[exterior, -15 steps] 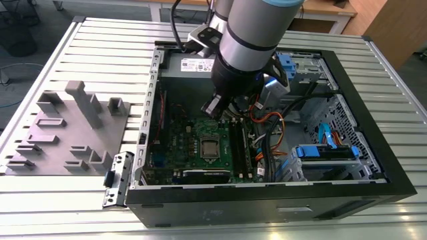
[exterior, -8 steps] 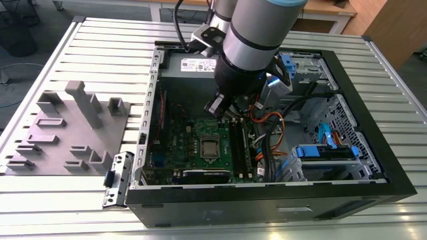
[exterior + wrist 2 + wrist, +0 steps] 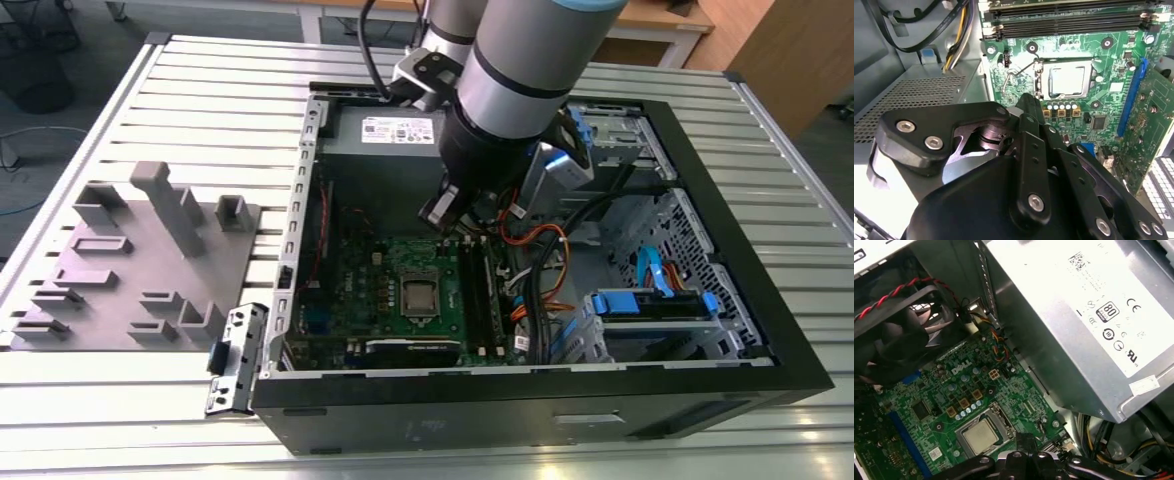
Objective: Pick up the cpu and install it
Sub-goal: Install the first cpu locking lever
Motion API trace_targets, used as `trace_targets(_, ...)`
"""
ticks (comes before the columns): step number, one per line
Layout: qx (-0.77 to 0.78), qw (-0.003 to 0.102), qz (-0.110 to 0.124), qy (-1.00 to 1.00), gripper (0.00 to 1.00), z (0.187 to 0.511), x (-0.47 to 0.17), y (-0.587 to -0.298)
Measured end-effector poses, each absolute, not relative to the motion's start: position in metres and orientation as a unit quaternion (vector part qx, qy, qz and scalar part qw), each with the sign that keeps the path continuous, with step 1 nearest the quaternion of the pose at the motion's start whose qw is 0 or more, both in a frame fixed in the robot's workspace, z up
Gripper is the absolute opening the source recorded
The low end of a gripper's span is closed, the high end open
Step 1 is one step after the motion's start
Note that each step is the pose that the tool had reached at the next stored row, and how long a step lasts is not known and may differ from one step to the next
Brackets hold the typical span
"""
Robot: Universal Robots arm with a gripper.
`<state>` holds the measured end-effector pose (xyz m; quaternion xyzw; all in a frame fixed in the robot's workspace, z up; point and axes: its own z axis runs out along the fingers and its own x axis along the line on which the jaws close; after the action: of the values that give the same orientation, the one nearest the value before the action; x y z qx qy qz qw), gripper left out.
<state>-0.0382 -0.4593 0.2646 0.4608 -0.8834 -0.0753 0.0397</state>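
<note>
My gripper (image 3: 1026, 112) is matt black plastic set with bright metal screws. The cpu (image 3: 1066, 80) has a smooth, satin silvery metal top, seated in the glossy green motherboard (image 3: 979, 395). Beside the motherboard, the power supply (image 3: 1079, 315) is dull grey sheet metal. The tabletop (image 3: 200, 90) is ribbed brushed aluminium.

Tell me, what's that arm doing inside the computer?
A robot arm is reaching into an open desktop computer case lying on a slatted table. Its gripper hangs above the green motherboard, just beside the socket. The cpu sits in the socket frame on the board; the gripper is not touching it.
</note>
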Motion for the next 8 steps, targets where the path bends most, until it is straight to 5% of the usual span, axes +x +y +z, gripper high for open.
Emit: trace_targets(8, 0.462, 0.040, -0.075, -0.883, 0.11, 0.2612, -0.0360, -0.4497)
